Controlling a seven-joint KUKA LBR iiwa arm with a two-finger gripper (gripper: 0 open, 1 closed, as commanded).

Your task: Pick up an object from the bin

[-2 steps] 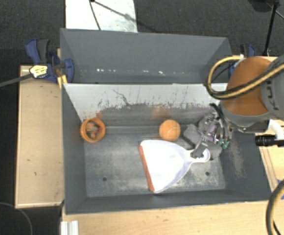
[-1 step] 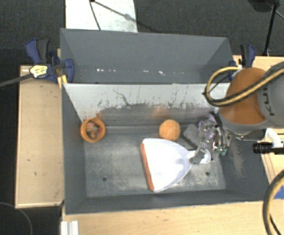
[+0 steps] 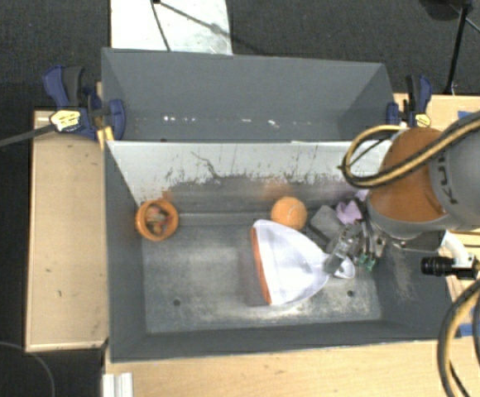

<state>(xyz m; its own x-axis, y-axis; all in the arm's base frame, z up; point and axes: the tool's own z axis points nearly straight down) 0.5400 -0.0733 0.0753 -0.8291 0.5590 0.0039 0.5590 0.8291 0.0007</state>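
- The gripper [image 3: 345, 259] is down low in the right part of the bin [image 3: 194, 292], close above the floor, and whether it is clenched or released I cannot tell from here.
- Right at its tip lies the white cloth [image 3: 290, 267], a rumpled, rounded piece with an orange edge down its left side, sitting mid-floor. Its right corner meets the gripper (contact or a hair apart, hard to call).
- Just behind the gripper are 2 small things side by side: a grey block [image 3: 324, 219] and a purple thing [image 3: 352, 211], the purple one partly under the arm's orange cover [image 3: 410, 184].
- Left of the block, 1 orange ball [image 3: 289, 212] rests just beyond the cloth's top edge.
- Well apart from all that, at the left end of the floor where the sloped back wall begins, sits an orange-brown round thing [image 3: 157, 219].
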